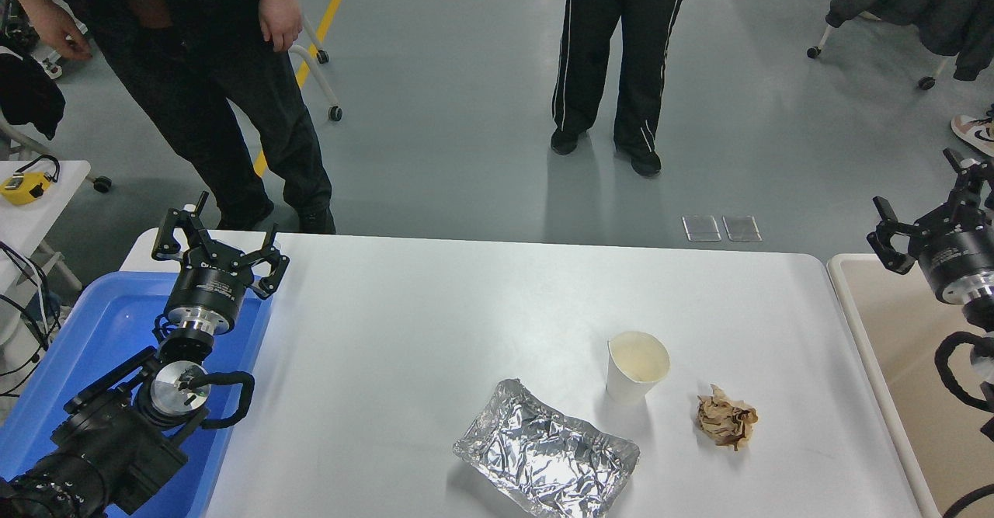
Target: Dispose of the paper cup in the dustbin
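R gripper (928,201) hangs at the far right edge, above the dustbin (905,347), jaws spread wide w/ nothing between them and touching nothing. The paper cup (637,366) stands upright on the white table (435,316), well apart from those jaws, down and to their left in the head view, mouth up, cream inside showing. Just right of the cup, nearer the R jaws but still well short of them, lies a crumpled brown paper ball (727,418). Left of and below the cup, close to it but not touching, sits a crinkled silver foil tray (546,450). The dustbin is directly under the R jaws, off the table's right end; only its tan inside and pale rim show. L gripper (220,250) is parked at lower left over a blue tray (93,347), jaws also spread, holding nothing, far from the cup. Two people stand on the floor beyond the table's far side: one (194,75) at upper left, the other (617,60) near top centre.
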`<action>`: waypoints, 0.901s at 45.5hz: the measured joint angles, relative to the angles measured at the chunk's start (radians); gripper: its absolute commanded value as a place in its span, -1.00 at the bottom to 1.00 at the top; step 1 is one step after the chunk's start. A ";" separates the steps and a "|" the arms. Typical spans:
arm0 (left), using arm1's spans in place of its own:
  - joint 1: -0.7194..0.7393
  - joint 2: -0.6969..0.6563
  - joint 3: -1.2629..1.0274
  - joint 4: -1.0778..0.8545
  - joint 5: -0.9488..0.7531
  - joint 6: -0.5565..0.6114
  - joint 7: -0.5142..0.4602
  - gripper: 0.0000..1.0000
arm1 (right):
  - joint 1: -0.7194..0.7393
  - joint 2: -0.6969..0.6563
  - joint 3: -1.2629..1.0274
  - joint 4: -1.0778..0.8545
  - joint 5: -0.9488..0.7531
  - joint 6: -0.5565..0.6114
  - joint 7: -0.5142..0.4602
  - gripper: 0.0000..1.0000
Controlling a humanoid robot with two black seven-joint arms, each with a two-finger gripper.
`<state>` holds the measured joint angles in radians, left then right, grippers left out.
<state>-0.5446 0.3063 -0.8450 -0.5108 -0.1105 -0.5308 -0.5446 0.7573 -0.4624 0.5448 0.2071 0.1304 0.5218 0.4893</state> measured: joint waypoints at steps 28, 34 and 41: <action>0.000 0.000 0.000 0.000 0.000 0.000 0.000 1.00 | -0.001 0.001 0.010 0.000 0.001 0.003 0.000 0.98; 0.000 0.000 0.000 0.000 0.000 0.000 0.000 1.00 | 0.000 0.001 0.012 0.001 0.001 0.004 0.000 0.98; 0.000 0.000 0.000 0.000 0.000 0.000 0.000 1.00 | 0.000 0.002 0.014 0.002 0.002 0.004 0.000 0.98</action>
<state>-0.5446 0.3058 -0.8452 -0.5108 -0.1105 -0.5308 -0.5446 0.7569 -0.4608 0.5586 0.2088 0.1323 0.5258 0.4893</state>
